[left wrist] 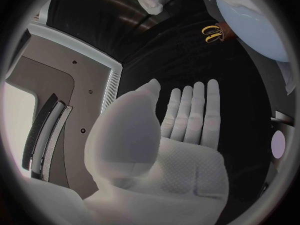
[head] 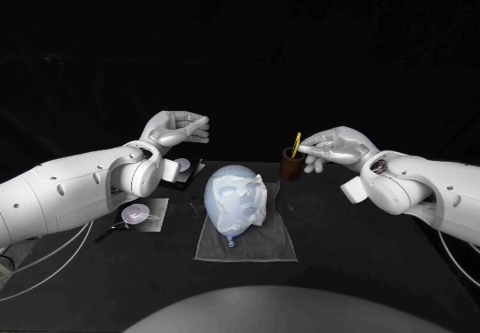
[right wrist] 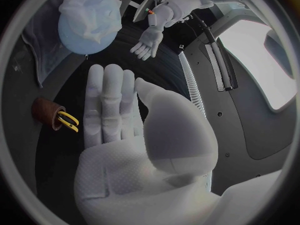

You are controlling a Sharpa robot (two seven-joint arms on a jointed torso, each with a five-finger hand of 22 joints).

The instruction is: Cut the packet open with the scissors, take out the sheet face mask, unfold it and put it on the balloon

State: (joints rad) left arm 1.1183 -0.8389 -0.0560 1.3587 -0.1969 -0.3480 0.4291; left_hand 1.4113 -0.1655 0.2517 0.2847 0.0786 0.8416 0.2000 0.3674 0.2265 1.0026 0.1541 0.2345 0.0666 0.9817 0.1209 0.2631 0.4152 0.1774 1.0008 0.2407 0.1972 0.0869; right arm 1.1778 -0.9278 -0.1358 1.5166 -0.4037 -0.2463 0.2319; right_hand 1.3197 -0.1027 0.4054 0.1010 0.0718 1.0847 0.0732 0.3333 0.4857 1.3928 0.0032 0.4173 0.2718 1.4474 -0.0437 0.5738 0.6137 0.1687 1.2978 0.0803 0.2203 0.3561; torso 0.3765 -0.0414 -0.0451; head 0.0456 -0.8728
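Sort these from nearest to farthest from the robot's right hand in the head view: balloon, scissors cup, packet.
1. Scissors cup, right beside the fingers.
2. Balloon, in the middle of the table.
3. Packet, far on the left side.

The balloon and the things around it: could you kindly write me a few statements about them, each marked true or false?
1. The sheet face mask lies on the balloon. True.
2. The right hand holds the scissors. False: the scissors stand in the brown cup, and the right wrist view shows that hand flat and holding nothing.
3. The balloon rests on a grey cloth. True.
4. The left hand holds the packet. False: the packet lies on the table beside the left arm, and the left hand is raised above the table, holding nothing.
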